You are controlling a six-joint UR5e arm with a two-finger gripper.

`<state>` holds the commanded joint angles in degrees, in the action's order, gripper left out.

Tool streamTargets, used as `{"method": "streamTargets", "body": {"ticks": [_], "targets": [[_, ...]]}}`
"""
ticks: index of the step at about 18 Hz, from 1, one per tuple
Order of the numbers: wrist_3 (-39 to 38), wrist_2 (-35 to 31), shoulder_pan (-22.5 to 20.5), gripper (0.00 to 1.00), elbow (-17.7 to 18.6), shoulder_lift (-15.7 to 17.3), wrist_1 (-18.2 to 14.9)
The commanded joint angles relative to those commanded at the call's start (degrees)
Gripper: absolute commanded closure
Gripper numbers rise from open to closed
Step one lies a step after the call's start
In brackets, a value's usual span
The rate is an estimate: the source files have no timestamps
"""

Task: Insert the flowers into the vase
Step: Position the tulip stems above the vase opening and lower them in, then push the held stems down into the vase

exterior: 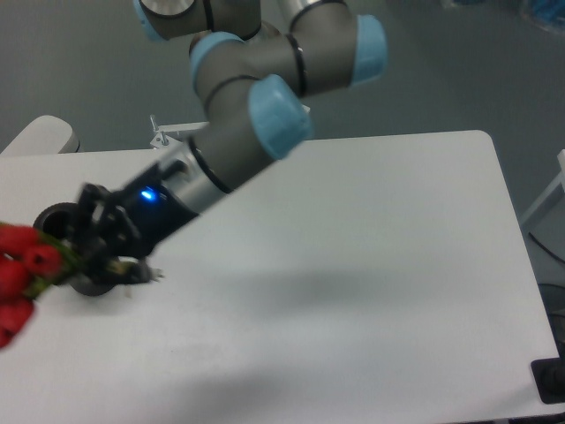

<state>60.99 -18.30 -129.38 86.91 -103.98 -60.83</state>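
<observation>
The gripper (86, 249) is shut on the stems of the flowers (19, 269), a bunch of red blooms that sticks out leftward to the frame's left edge and is partly cut off. The black vase (60, 221) stands at the table's left side; only its top rim and a bit of its base show, since the gripper and wrist hang in front of it. The flowers are held roughly sideways, level with the vase and to its left. The image is motion-blurred.
The arm's grey links and blue joint caps (278, 115) stretch from the base mount (177, 132) at the back across the white table (371, 265). A pale rounded object (40, 137) sits beyond the table's back left corner.
</observation>
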Motion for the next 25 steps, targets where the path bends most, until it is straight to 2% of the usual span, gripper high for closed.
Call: {"method": "streamTargets", "body": {"ticks": [2, 5, 9, 19, 25], "targets": [[-0.5, 2.5, 0.0, 0.91, 2.6, 2.0, 3.1], [0.1, 4.2, 0.0, 0.90, 6.6, 3.2, 5.2], [-0.3, 4.3, 0.1, 0.90, 9.4, 4.2, 6.1], [-0.2, 4.4, 2.2, 0.86, 11.7, 4.9, 6.2], [0.2, 4.3, 3.2, 0.84, 13.5, 4.7, 8.9]]}}
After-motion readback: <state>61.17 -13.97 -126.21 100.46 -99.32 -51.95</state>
